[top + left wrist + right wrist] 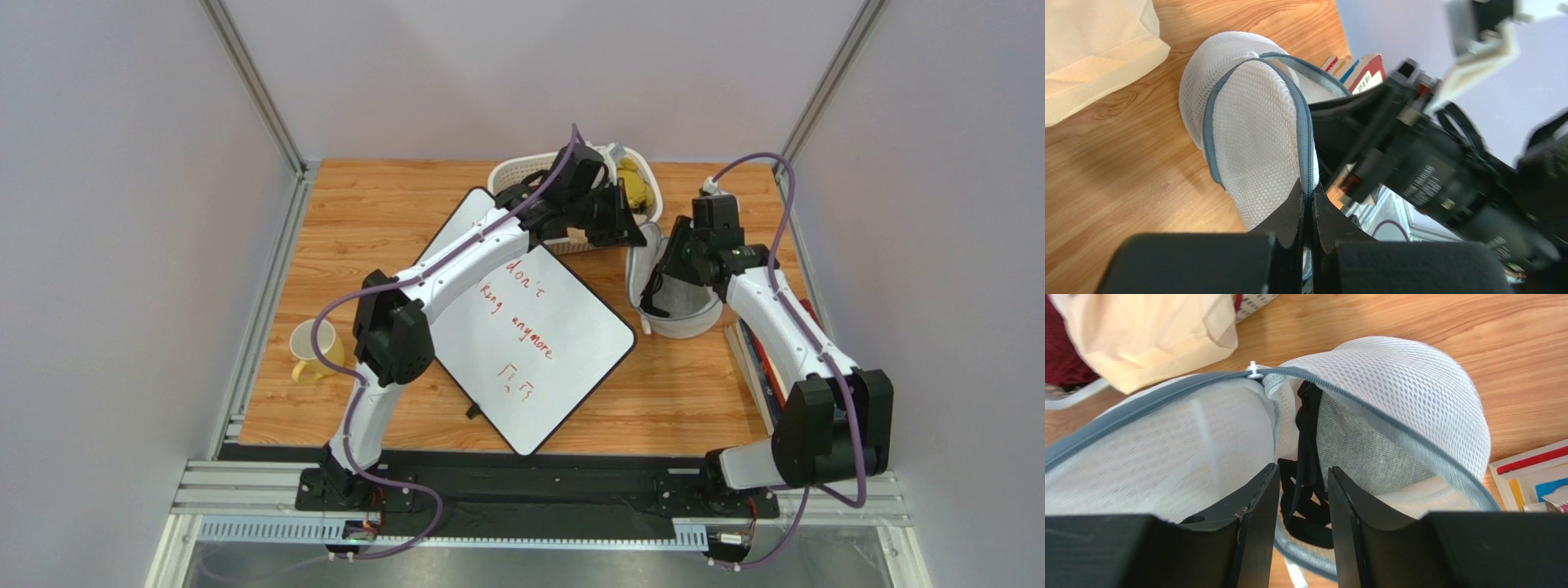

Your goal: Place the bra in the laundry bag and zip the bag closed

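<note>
The laundry bag (693, 321) is a white mesh dome lying right of centre, its lid lifted open. My left gripper (628, 233) is shut on the bag's grey zipper band (1306, 135) and holds the lid edge (1254, 116) up. My right gripper (1303, 478) is open at the bag's mouth (1413, 386), its fingers a little apart. The bra (1358, 450), grey and padded with black straps (1306, 435), lies inside the bag just beyond those fingers. In the top view the right gripper (662, 284) covers part of the opening and the bra's black straps show below it.
A white slotted basket (515, 178) at the back holds a yellow garment (633, 186) and a dark red one (1063, 349). A whiteboard (528, 331) lies in the middle. A yellow mug (313, 349) stands at left. Books (754, 355) lie along the right edge.
</note>
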You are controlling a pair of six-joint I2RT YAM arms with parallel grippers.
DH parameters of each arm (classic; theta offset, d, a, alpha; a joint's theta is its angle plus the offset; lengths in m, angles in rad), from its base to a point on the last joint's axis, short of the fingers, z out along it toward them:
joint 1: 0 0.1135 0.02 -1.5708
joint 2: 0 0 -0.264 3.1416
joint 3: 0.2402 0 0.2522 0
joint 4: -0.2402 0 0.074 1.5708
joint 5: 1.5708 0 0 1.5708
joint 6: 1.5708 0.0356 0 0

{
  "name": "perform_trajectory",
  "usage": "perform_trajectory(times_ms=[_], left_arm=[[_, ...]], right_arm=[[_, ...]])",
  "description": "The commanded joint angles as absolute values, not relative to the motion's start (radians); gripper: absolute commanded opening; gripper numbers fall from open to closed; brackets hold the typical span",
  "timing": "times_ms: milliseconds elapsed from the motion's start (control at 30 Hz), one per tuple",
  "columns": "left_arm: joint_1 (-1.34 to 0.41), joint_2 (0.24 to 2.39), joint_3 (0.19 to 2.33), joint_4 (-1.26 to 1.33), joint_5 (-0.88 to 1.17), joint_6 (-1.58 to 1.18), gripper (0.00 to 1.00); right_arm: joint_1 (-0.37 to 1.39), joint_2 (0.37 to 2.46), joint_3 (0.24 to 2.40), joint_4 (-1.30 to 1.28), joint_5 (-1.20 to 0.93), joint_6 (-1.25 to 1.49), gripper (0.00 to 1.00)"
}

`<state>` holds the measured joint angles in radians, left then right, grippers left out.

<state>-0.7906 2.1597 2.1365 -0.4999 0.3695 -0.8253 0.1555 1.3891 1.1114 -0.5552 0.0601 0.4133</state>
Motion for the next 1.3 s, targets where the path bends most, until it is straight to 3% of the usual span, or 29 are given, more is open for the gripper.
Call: perform_trajectory(times_ms=[0, 100, 333, 433, 533, 633, 833, 967, 1100, 1267], left_arm=[[-0.796, 2.086, 2.184, -0.503, 0.368, -0.807, 0.00], [-0.796, 2.085, 2.184, -0.503, 0.365, -0.808, 0.00], [-0.804, 2.079, 2.184, -0.508, 0.348, -0.799, 0.00], [-0.804, 2.077, 2.181, -0.512, 0.339, -0.793, 0.00], [-0.807, 2.075, 2.181, -0.520, 0.327, -0.778, 0.00], [-0.811, 2.069, 2.180, -0.537, 0.293, -0.758, 0.00], [-0.818, 2.059, 2.183, -0.565, 0.255, -0.733, 0.00], [-0.818, 2.059, 2.186, -0.572, 0.241, -0.729, 0.00], [-0.816, 2.063, 2.204, -0.574, 0.229, -0.739, 0.00], [-0.818, 2.079, 2.223, -0.572, 0.248, -0.762, 0.00]], right_arm=[[0.153, 1.497, 1.123, -0.493, 0.032, 0.405, 0.37], [0.153, 1.569, 1.111, -0.448, 0.015, 0.425, 0.33], [0.153, 1.649, 1.117, -0.455, -0.008, 0.416, 0.35], [0.152, 1.570, 1.124, -0.500, -0.002, 0.402, 0.39], [0.153, 1.470, 1.123, -0.555, -0.008, 0.396, 0.64], [0.155, 1.367, 1.109, -0.598, -0.021, 0.394, 0.69], [0.160, 1.169, 1.074, -0.641, -0.083, 0.382, 0.72], [0.181, 1.036, 1.029, -0.582, -0.210, 0.335, 0.79], [0.227, 0.999, 0.968, -0.526, -0.339, 0.301, 0.80], [0.310, 1.000, 0.922, -0.404, -0.319, 0.290, 0.81]])
